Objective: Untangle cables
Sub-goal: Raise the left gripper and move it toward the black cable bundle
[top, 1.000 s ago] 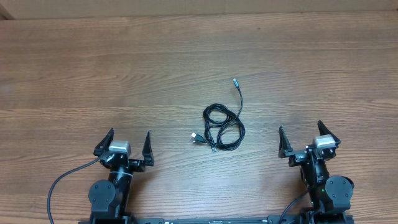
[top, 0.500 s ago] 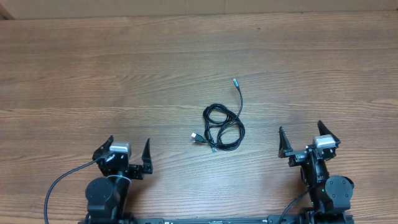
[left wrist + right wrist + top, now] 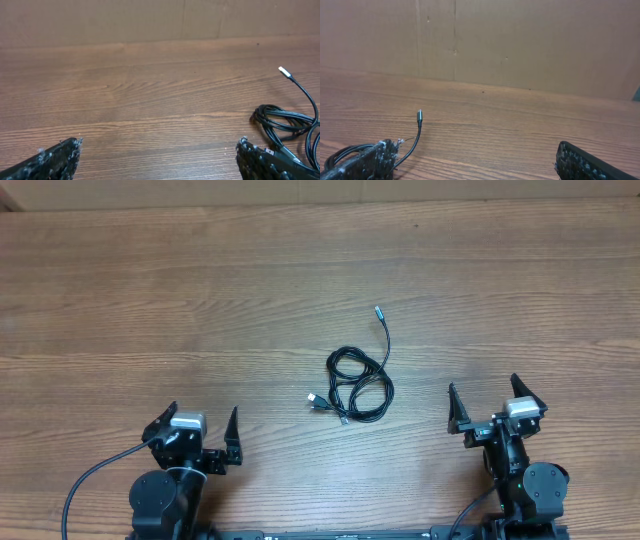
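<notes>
The wooden table (image 3: 150, 290) fills the overhead view. Along its bottom edge sit the left gripper (image 3: 204, 416), lower left, and the right gripper (image 3: 483, 395), lower right, both with jaws spread wide and holding nothing. Just right of centre, the cables (image 3: 358, 385) lie in a loose black knot of overlapping loops, well apart from either gripper. One tail runs up to a silver plug (image 3: 377, 310). To my eye, a good start is to pin one loop, then draw that free tail outward slowly so nothing cinches.

Cables (image 3: 419, 117) lie on the table (image 3: 510, 135), fingers (image 3: 585, 167) spread wide.
</notes>
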Robot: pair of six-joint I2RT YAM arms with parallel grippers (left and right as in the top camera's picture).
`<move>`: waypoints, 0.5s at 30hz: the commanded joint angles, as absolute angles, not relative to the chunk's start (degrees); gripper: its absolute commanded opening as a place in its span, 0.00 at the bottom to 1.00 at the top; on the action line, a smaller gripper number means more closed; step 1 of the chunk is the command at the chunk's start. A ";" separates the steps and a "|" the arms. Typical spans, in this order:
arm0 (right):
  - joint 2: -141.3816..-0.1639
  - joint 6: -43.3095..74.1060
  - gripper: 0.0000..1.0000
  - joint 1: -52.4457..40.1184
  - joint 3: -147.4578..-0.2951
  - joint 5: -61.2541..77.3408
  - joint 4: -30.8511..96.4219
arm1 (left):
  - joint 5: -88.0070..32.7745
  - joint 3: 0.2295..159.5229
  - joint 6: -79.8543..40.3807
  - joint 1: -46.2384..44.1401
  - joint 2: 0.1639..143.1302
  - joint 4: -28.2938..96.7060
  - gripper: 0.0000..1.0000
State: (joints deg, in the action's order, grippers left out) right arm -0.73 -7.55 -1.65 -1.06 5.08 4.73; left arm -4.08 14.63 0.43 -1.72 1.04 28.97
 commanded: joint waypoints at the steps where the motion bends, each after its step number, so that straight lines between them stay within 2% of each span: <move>1: -0.16 -7.77 1.00 -1.87 -0.47 4.58 4.45 | -4.08 17.08 1.30 -1.15 3.22 29.39 1.00; 15: -0.16 -7.77 1.00 -1.87 -0.47 4.58 4.45 | -5.02 26.20 1.26 -1.15 23.64 30.46 1.00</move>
State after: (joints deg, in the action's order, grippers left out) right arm -0.73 -7.53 -1.65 -1.06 5.08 4.71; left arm -4.29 22.81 0.43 -1.72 20.53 30.50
